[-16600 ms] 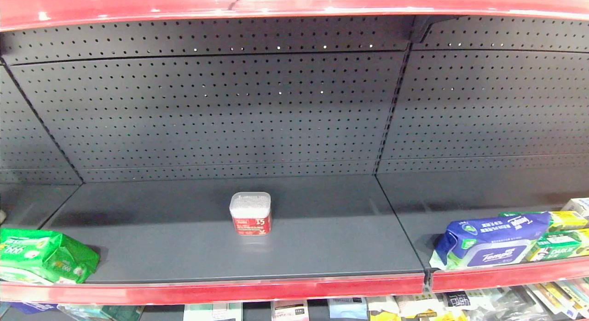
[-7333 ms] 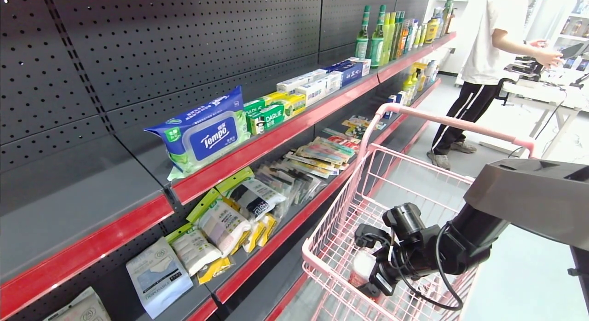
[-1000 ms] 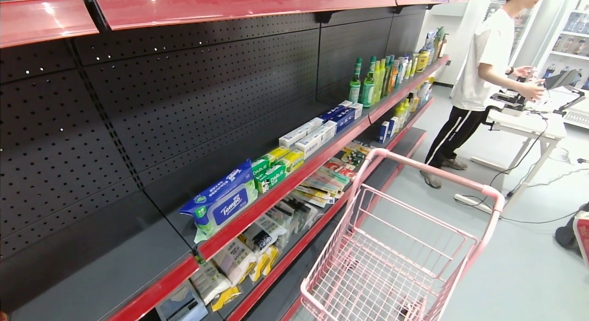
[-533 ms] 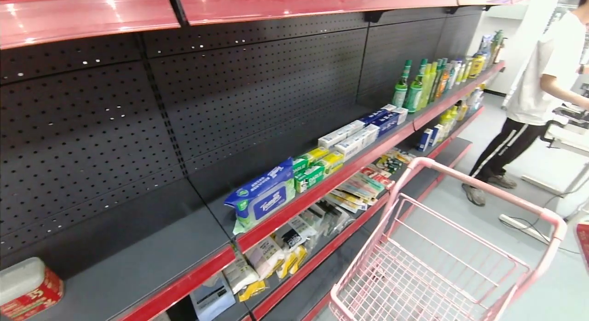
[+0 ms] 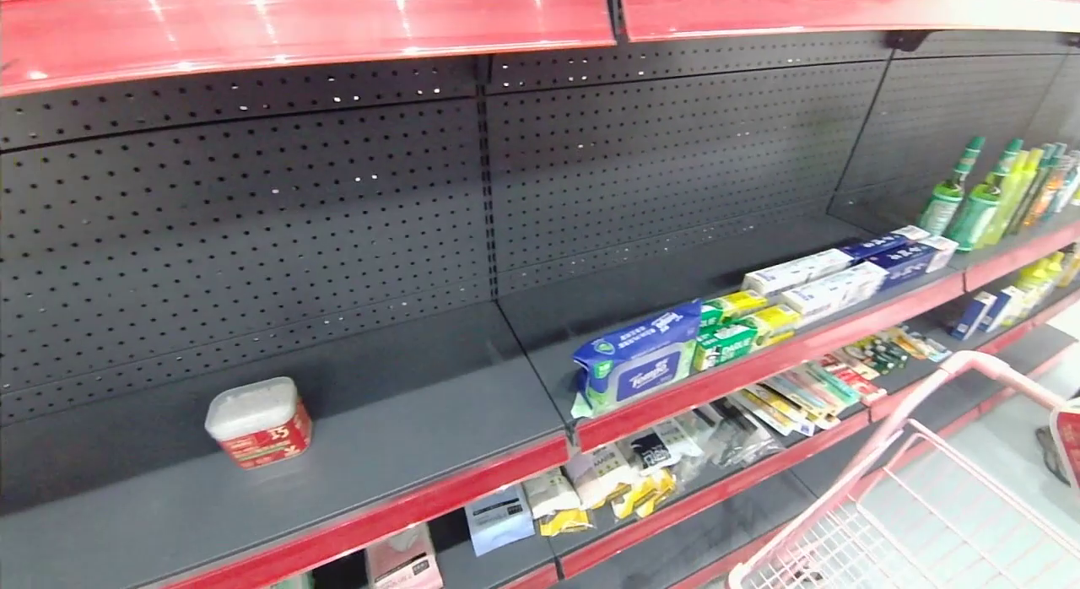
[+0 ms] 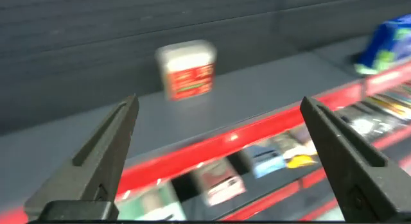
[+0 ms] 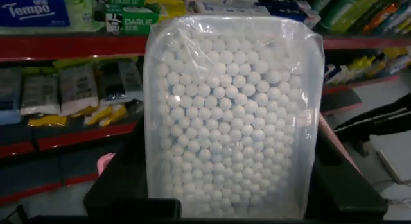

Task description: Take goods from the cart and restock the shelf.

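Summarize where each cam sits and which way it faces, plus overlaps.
Head view: on the head, angled down at the grey shelf, standing tub, wipes pack, pink cart.
Left wrist view: on the left wrist, facing the shelf; left gripper open, framing the standing tub.
Right wrist view: on the right wrist, facing the shelves; right gripper shut on a held tub.
Shared: head and left wrist show the standing tub; head and right wrist, the wipes pack.

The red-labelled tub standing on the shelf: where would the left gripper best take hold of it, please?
Probably across its side walls at the red band, coming level from the aisle: the tub stands upright on the shelf, flat-sided, with the pegboard behind it.
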Controlling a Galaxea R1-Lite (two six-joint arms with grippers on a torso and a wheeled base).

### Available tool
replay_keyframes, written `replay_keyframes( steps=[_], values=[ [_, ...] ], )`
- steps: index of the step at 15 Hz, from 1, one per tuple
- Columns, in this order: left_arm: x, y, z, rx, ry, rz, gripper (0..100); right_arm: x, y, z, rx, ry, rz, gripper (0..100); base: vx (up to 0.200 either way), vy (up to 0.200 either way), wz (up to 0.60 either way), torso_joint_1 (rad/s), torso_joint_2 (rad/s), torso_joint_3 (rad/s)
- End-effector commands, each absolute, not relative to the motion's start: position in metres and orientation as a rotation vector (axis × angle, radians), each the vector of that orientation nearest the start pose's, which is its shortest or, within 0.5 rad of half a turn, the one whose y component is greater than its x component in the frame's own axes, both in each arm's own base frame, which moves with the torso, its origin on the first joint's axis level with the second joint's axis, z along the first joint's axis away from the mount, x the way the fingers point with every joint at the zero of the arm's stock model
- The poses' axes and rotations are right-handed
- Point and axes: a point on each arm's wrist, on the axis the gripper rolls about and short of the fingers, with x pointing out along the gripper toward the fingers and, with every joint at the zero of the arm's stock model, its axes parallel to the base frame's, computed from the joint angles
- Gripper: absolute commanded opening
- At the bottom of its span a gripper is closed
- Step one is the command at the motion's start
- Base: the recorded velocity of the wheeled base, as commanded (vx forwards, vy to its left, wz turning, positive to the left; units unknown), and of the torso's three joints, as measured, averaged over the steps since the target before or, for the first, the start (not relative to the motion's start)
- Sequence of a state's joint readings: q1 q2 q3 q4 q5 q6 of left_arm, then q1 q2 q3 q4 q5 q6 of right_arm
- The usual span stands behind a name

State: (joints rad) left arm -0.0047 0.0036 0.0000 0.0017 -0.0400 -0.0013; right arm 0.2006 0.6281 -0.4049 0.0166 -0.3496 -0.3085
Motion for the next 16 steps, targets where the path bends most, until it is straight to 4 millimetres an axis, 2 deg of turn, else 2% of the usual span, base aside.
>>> replay_keyframes(
  steps=[1,6,8,13,16],
  values=[
    [-0.023,-0.001,0.075,-0.002,0.005,-0.044,100,0.043,0.001,0.187,-0.372,0.253,-0.111,0,0.0,0.0,0.6,0.002,0.01,-0.002],
    [-0.023,-0.001,0.075,-0.003,0.005,-0.044,100,0.043,0.001,0.186,-0.372,0.253,-0.111,0,0.0,0.0,0.6,0.002,0.0,0.005],
    [-0.023,-0.001,0.075,-0.006,0.005,-0.044,100,0.036,-0.001,0.187,-0.367,0.227,-0.123,0,0.0,0.0,0.6,0.002,0.0,0.002],
    [-0.023,-0.001,0.075,-0.002,0.005,-0.044,100,0.005,-0.007,0.188,-0.327,0.073,-0.151,0,0.0,0.0,0.0,0.0,0.0,0.0],
    [-0.022,-0.001,0.076,0.009,0.015,-0.048,100,-0.02,-0.012,0.174,-0.293,-0.044,-0.128,0,0.0,0.0,0.0,0.0,0.0,0.0]
  ],
)
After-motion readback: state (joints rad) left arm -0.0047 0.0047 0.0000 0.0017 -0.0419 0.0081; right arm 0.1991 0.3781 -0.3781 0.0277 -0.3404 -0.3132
